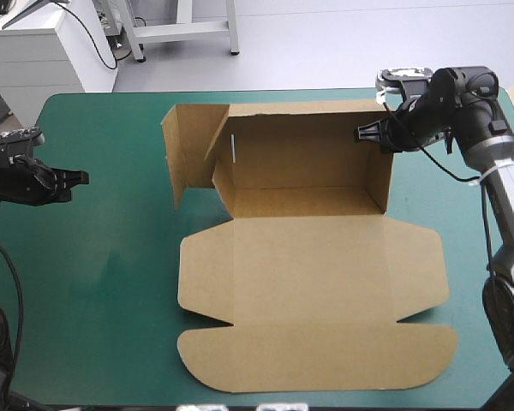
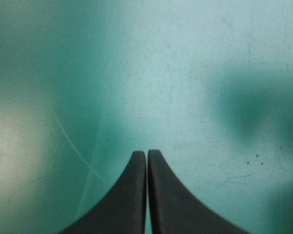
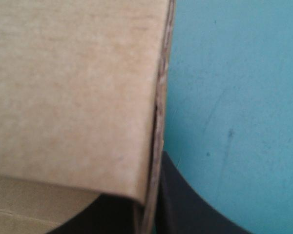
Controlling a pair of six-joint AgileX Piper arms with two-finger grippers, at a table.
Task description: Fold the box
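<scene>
Box (image 1: 308,282) tray crosswise, lid flat nearward

Bright, even light leaves soft shadows inside the box (image 1: 308,158) and pale glare on the teal-green cover (image 2: 151,73).

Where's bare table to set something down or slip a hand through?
Widest: the teal-green cover left of the box, nearer than the left gripper. Also the far-left corner. Crowded: far right, where the right gripper clamps the box's wall.
</scene>
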